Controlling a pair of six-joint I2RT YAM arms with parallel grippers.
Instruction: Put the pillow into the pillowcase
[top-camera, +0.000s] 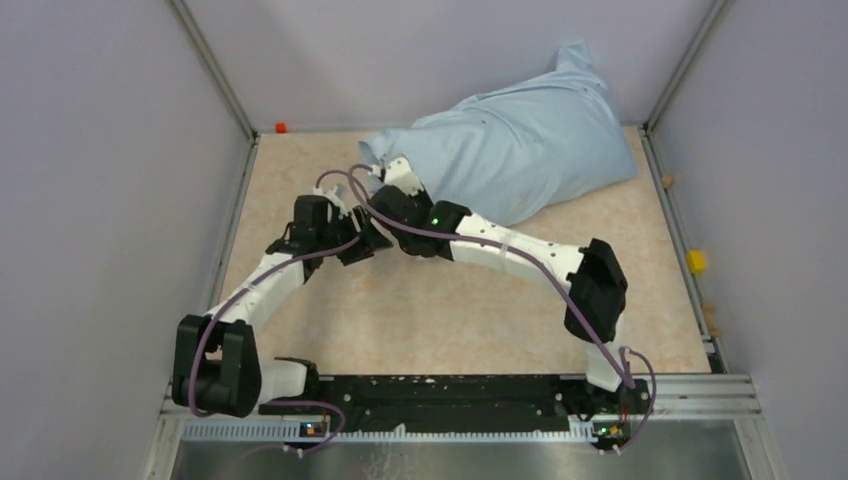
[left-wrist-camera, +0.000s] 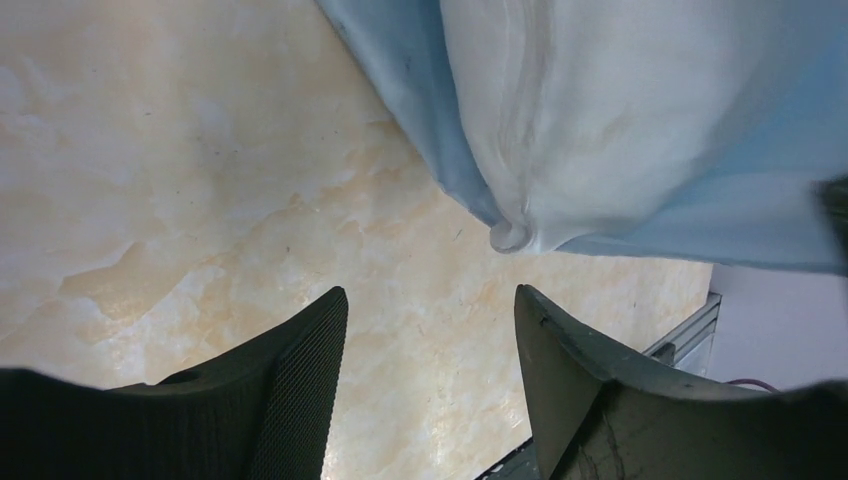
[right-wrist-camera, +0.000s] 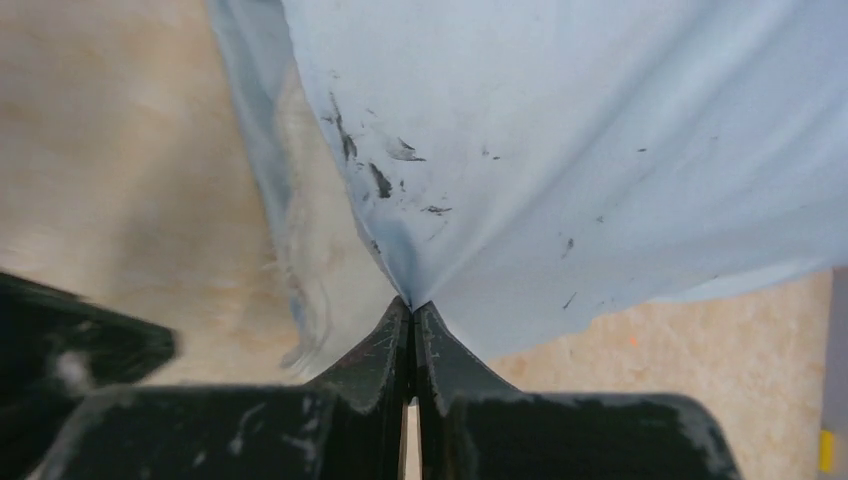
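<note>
The light-blue pillowcase (top-camera: 520, 145) lies bulging at the back of the table, up against the rear wall. The off-white pillow (left-wrist-camera: 620, 110) is inside it; its corner pokes out of the case's opening in the left wrist view. My right gripper (top-camera: 392, 182) is shut on the pillowcase's edge (right-wrist-camera: 480, 180), the fabric pulled taut from its closed tips (right-wrist-camera: 412, 303). My left gripper (top-camera: 365, 240) is open and empty, hovering over the tabletop just short of the pillow's corner; its fingers (left-wrist-camera: 300, 370) are wide apart.
The beige marble-pattern tabletop (top-camera: 450, 310) is walled on three sides. Small coloured bits sit on the rim: an orange one (top-camera: 281, 128) at the back left and a yellow one (top-camera: 696, 262) on the right. A metal rail (top-camera: 450, 395) runs along the front.
</note>
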